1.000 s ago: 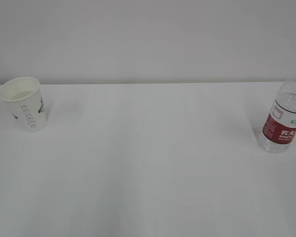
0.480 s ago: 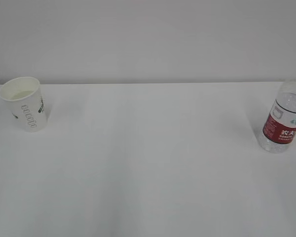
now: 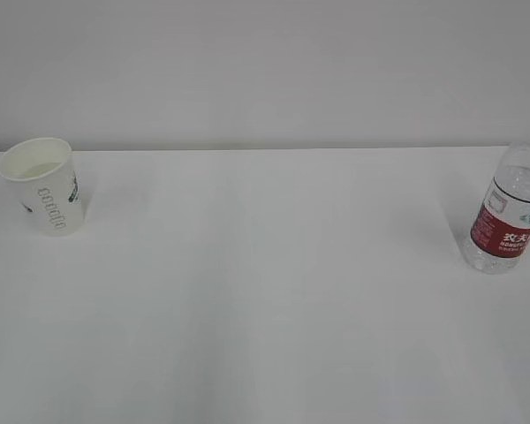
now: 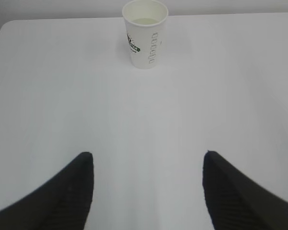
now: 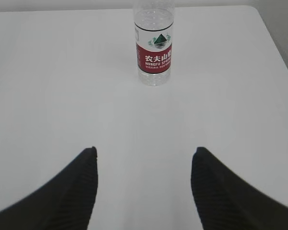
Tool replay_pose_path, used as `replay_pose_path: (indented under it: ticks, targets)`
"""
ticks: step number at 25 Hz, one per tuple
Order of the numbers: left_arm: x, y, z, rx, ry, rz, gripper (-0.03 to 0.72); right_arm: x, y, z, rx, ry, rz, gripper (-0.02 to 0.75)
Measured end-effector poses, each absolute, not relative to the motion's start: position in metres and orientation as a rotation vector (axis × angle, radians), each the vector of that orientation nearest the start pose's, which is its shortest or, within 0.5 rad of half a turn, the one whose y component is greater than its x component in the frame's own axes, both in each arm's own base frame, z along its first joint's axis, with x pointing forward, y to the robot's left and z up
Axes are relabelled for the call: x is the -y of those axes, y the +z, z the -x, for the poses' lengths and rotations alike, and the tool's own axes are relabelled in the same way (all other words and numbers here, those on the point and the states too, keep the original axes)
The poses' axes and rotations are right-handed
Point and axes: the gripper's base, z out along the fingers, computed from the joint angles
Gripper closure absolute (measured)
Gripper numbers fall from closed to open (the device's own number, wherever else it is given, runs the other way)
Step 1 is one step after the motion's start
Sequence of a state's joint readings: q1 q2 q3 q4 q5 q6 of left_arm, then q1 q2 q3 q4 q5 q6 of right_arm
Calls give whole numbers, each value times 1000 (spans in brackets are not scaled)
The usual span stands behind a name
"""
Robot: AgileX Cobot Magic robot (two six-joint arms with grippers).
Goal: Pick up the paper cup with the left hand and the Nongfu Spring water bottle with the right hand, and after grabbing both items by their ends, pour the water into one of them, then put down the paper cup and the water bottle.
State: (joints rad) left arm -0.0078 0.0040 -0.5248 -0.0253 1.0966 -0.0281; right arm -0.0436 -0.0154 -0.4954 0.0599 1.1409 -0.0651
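The Nongfu Spring water bottle [image 5: 154, 52] is seen standing upright on a white table [image 5: 48, 86], its top cut off by the frame. The right hand [image 5: 144, 155] is held well short of it, fingers [image 5: 77, 187] spread wide and empty.
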Motion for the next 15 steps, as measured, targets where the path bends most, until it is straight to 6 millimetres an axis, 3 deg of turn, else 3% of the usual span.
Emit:
replay_pose_path:
  ticks: [15]
  targets:
    - [2, 281, 9, -2059, -53, 19, 172, -5, 270, 10, -2112, 7, 29, 272]
